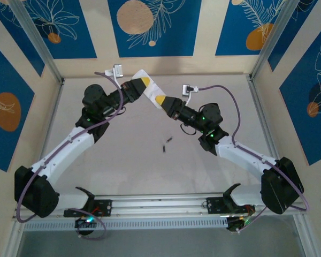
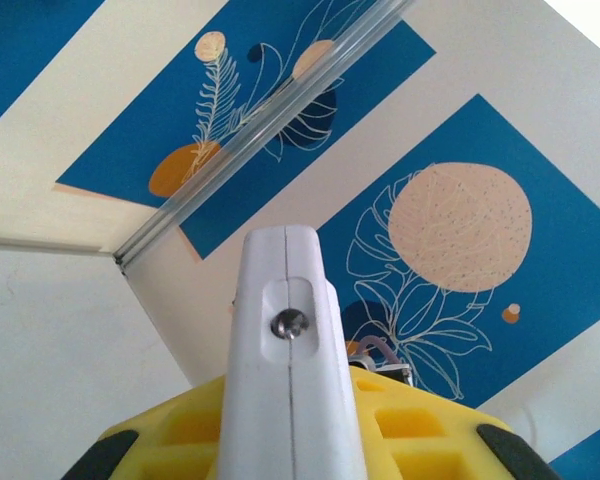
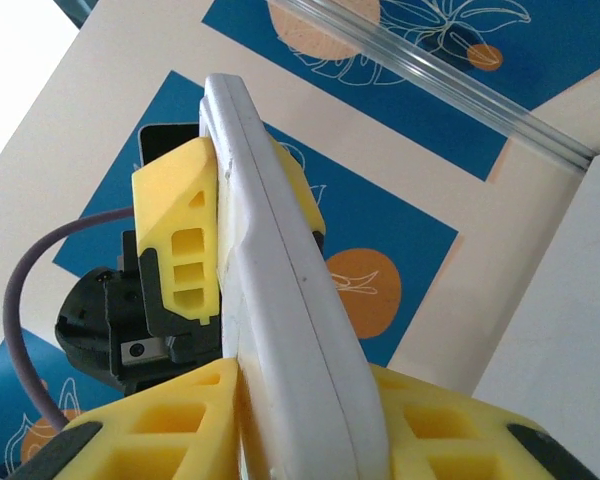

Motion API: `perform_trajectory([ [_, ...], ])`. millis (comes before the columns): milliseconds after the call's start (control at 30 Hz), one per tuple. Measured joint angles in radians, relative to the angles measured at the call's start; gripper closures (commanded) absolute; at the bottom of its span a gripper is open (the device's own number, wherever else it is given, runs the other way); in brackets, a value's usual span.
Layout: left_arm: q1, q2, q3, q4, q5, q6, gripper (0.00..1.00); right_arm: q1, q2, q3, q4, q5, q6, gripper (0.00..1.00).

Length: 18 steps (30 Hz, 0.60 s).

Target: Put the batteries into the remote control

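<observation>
Pale worktop (image 1: 123, 160) from above: my left claw (image 1: 143, 82) and right claw (image 1: 160, 100) each clamp one end of the remote control (image 1: 151, 91), held between them. The batteries (image 1: 166, 144) lie on the worktop, on the near side of the remote control. At my left wrist, yellow pads (image 2: 160, 440) squeeze it edge-on. At my right wrist, the pads look pressed against it too, though contact is hard to confirm. I judge it light, stiff, smooth plastic and likely slippery, best gripped across the long edges, leaving the loading face free.
</observation>
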Motion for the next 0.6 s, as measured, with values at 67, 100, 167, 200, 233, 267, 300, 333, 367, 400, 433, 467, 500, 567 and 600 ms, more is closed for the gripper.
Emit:
perform_trajectory([
  [67,0.008,-0.006,-0.009,0.013,0.000,-0.018,0.95,0.001,0.000,0.000,0.008,-0.002,0.003,0.73],
  [100,0.012,-0.006,-0.013,0.025,0.002,-0.029,0.96,0.001,0.000,0.000,0.011,-0.002,0.004,0.74],
  [167,0.019,-0.005,-0.017,0.035,0.011,-0.049,0.96,0.001,0.000,-0.001,0.013,-0.003,0.007,0.74],
  [200,0.024,-0.005,-0.017,0.037,0.019,-0.055,0.97,0.002,0.000,-0.003,0.016,-0.005,0.008,0.74],
  [233,0.030,-0.005,-0.017,0.037,0.031,-0.064,0.97,0.002,0.000,-0.008,0.026,-0.010,0.009,0.74],
  [267,0.034,-0.005,-0.017,0.037,0.040,-0.069,0.98,0.003,0.000,-0.013,0.033,-0.012,0.011,0.75],
  [300,0.040,-0.005,-0.017,0.037,0.045,-0.069,0.98,0.003,-0.002,-0.020,0.035,-0.014,0.012,0.76],
  [333,0.050,-0.005,-0.017,0.037,0.047,-0.069,0.98,0.002,-0.003,-0.029,0.038,-0.016,0.014,0.76],
  [367,0.059,-0.005,-0.017,0.037,0.047,-0.069,0.98,0.000,-0.005,-0.036,0.038,-0.016,0.014,0.76],
  [400,0.072,-0.005,-0.017,0.038,0.044,-0.068,0.98,-0.003,-0.008,-0.046,0.036,-0.016,0.014,0.76],
  [433,0.087,-0.005,-0.017,0.045,0.034,-0.069,0.98,-0.008,-0.011,-0.056,0.025,-0.016,0.013,0.76],
  [467,0.101,-0.005,-0.016,0.056,0.023,-0.073,0.98,-0.013,-0.015,-0.067,0.014,-0.015,0.011,0.76],
  [500,0.113,-0.006,-0.011,0.067,0.018,-0.075,0.98,-0.018,-0.017,-0.079,-0.003,-0.015,0.010,0.76],
  [567,0.129,-0.006,-0.002,0.092,0.004,-0.076,0.98,-0.025,-0.016,-0.098,-0.040,-0.014,0.006,0.78],
  [600,0.131,-0.009,0.001,0.103,0.000,-0.076,0.98,-0.028,-0.016,-0.106,-0.056,-0.012,0.003,0.80],
])
